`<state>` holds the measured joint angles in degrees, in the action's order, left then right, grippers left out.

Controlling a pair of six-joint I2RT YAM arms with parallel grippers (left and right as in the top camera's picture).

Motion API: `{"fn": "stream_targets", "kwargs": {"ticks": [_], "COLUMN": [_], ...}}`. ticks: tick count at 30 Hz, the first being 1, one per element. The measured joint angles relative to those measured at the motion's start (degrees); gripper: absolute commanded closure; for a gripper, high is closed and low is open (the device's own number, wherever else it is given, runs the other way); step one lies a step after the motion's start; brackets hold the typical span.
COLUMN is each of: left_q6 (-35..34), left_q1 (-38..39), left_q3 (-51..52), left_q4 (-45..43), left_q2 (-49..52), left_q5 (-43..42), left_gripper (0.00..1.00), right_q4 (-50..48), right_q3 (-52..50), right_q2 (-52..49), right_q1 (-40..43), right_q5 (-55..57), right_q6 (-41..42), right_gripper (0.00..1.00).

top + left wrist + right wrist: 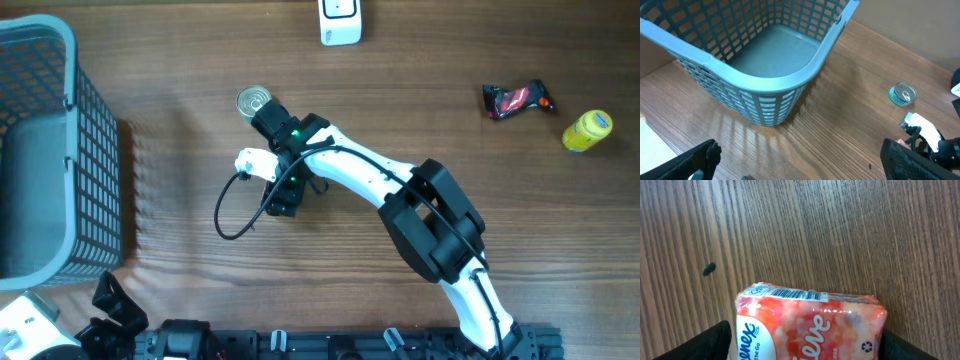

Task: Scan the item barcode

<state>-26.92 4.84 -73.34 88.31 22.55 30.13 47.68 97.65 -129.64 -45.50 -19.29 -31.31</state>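
Note:
The item is a pink and white Kleenex tissue pack (810, 325) lying flat on the wooden table, with a barcode strip (785, 293) along its far edge. My right gripper (807, 342) is down over it, one black finger on each side. The right finger is against the pack and a thin gap shows at the left finger, so it is open around the pack. In the overhead view the right gripper (285, 195) hides the pack. My left gripper (800, 160) is open over bare table at the near left (120, 310).
A grey mesh basket (70, 60) fills the left side. A round tin can (254, 101) stands just beyond the right gripper. A white box-shaped device (340, 20) sits at the far edge. A red-black wrapper (517, 98) and a yellow bottle (587, 130) lie far right.

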Motion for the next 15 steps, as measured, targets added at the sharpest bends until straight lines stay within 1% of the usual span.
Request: {"fn": "stream_targets", "kwargs": {"ticks": [2,3,11,12,13,15], "left_q6": [0.0,0.0,0.0,0.0,0.0,0.0], "left_q1": [0.0,0.0,0.0,0.0,0.0,0.0], "left_q3": [0.0,0.0,0.0,0.0,0.0,0.0], "left_q4": [0.02,0.02,0.0,0.0,0.0,0.02], "left_q2": [0.0,0.0,0.0,0.0,0.0,0.0], "left_q5": [-0.02,-0.02,0.0,-0.02,-0.02,-0.02], "left_gripper": [0.0,0.0,0.0,0.0,0.0,0.0], "right_q4": [0.26,0.66,2.21,2.23,2.29,2.14], "right_q3": [0.02,0.13,1.27,1.31,1.4,1.62], "right_q2": [0.0,0.0,-0.63,-0.68,-0.76,-0.94], "right_q1": [0.0,-0.02,-0.61,-0.63,-0.7,-0.7], "right_q5": [-0.04,-0.17,2.51,2.64,2.86,3.39], "right_q6": [-0.07,-0.17,-2.43,-2.64,-2.89,-3.17], "right_gripper": [0.03,0.02,0.05,0.1,0.12,0.12]}}
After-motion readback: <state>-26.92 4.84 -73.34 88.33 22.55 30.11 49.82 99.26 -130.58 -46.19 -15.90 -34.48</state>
